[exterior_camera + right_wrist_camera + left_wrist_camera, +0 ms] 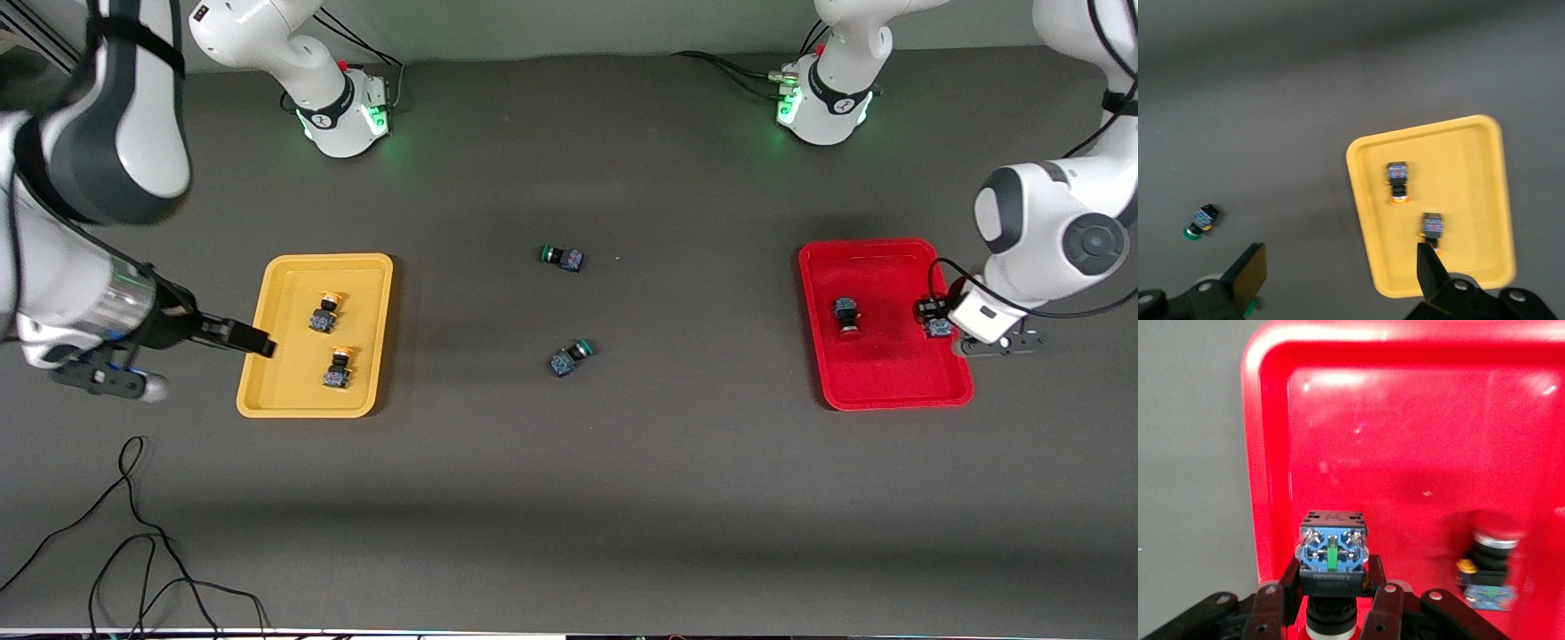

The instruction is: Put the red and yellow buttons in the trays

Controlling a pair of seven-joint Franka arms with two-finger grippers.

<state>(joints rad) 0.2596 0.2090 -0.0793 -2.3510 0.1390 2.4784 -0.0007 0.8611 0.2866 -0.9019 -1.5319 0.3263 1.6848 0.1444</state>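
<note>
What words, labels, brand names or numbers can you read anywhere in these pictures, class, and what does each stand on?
None can be read for certain.
Held button in the left gripper, over the red tray: white print on its black body, too blurred to read.
Arm bases: a dark mark on a band, too small to read.
Yellow tray, right gripper: no text.

We see even overhead light on the dark desk, soft shadows beside both trays, white glare along the red tray rim, and slight blur throughout the right wrist view.
</note>
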